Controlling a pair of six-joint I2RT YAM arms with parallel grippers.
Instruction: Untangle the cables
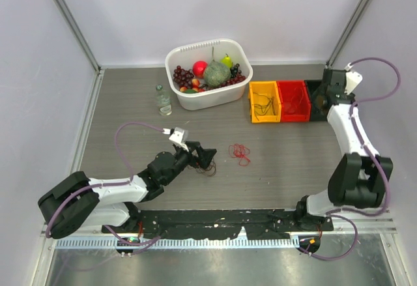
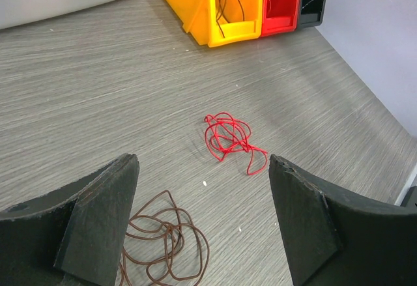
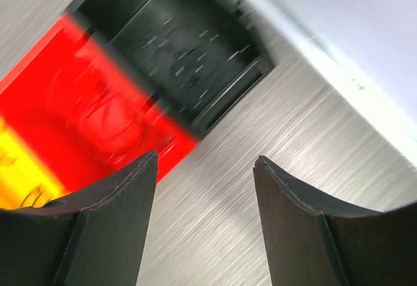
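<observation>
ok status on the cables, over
Left gripper open, well above brown cable. Right gripper open, empty, near black bin. Red cable loose mid-table. Nothing blocking.

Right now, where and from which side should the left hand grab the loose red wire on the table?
Probably straight down from above onto the dense knot of the red wire: it lies flat on the table, and the knot bunches several strands, unlike the single tail trailing off.

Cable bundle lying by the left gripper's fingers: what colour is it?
The cable bundle is dark brown, clearest in the left wrist view.
</observation>
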